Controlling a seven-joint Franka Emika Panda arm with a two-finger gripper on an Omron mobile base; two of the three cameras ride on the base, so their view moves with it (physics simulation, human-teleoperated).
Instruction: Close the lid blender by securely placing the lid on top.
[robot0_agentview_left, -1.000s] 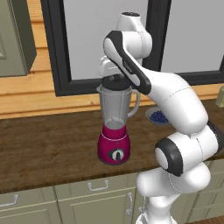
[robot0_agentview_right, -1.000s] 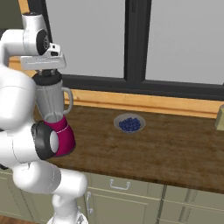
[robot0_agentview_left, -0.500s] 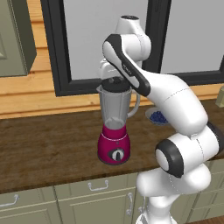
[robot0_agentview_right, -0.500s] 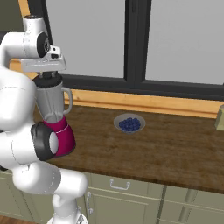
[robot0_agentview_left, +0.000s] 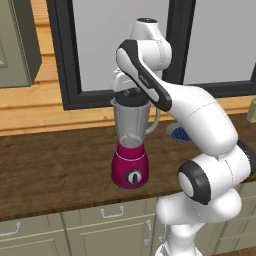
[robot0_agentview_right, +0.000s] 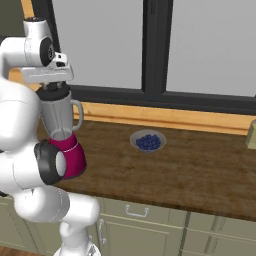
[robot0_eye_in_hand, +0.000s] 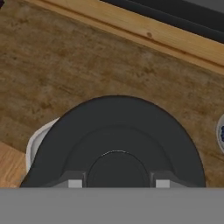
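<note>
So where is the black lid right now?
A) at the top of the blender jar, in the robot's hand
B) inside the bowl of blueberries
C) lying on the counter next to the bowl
A: the lid sits at the mouth of the blender jar, with the hand shut on its knob.

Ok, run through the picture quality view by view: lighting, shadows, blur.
Left base view: flat, even rendered light, soft focus, the blender casts no visible shadow on the counter. Right base view: same even light, slightly blurred edges, no glare on the window. Hand view: the lid looms close, dark, with little surface detail.
</note>
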